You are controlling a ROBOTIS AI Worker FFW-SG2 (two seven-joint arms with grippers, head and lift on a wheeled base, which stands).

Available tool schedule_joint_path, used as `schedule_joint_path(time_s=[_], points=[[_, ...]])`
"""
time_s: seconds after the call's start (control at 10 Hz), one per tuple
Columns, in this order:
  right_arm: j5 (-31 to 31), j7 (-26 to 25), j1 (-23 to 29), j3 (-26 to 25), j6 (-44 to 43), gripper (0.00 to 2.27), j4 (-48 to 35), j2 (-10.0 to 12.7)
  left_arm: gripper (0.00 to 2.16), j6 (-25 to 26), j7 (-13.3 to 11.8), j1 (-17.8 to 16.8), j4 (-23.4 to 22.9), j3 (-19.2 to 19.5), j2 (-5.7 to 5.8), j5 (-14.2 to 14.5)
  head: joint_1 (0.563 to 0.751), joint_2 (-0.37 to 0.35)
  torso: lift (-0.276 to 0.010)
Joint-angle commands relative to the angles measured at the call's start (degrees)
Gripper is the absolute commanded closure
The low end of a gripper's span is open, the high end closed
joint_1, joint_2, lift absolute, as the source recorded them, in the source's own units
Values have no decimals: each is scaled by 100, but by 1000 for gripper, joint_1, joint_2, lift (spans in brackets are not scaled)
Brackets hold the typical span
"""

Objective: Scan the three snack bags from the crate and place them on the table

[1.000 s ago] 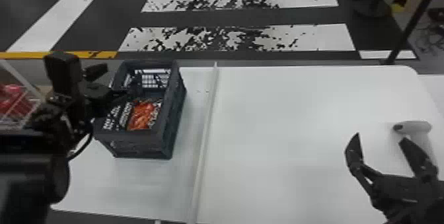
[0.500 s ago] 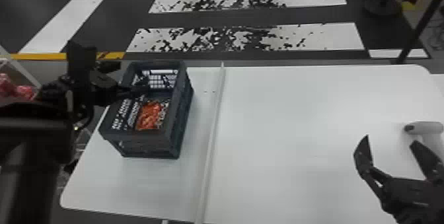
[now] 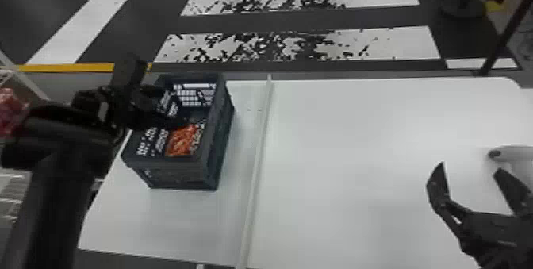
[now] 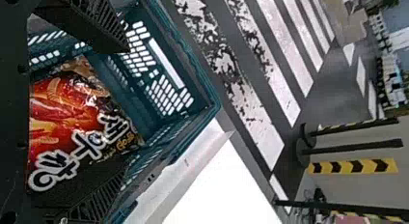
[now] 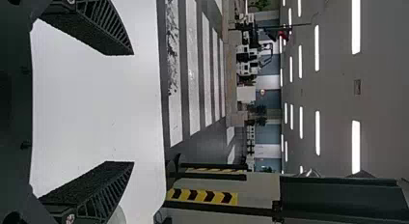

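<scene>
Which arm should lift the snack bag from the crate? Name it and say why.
Left, I'd judge: the left gripper is open at the crate, facing the snack bag inside, while the right gripper is over the table's right side, well away.

Left arm [image 3: 49, 208]: thick black segment rises from the bottom edge, lower left of the head view, to a broad link lying across at mid-left. From there the left wrist [image 3: 93, 107] runs rightward. Left gripper [image 3: 173, 107] left of centre, pointing right and tilted downward. Left wrist view: two black, ribbed fingers [image 4: 94, 23] enter at upper left and lower left, tips well apart.

Right gripper [image 3: 470, 167]: lower right of the head view, body in from the right edge, fingers spread in a V and pointing up the frame. Right wrist view: same two ribbed fingers, upper left and lower left, spread wide.
</scene>
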Motion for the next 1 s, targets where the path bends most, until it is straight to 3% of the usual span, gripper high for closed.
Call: schedule_joint_path(time_s=[0.0, 0.2, 0.6, 0.9], points=[[-70, 17, -52, 0, 3, 76, 61, -31, 36, 79, -202, -282, 465, -274, 22, -247, 695, 171, -62], [-96, 35, -219, 114, 127, 76, 167, -102, 36, 132, -378, -353, 843, -353, 48, -484, 695, 165, -62], [-131, 52, -272, 114, 144, 76, 263, -128, 26, -26, -281, -1012, 1968, -1056, 22, -730, 695, 177, -62], [-166, 79, -298, 123, 179, 76, 272, -128, -2, -378, -255, -1407, 2715, -1469, -66, -923, 695, 163, -62]])
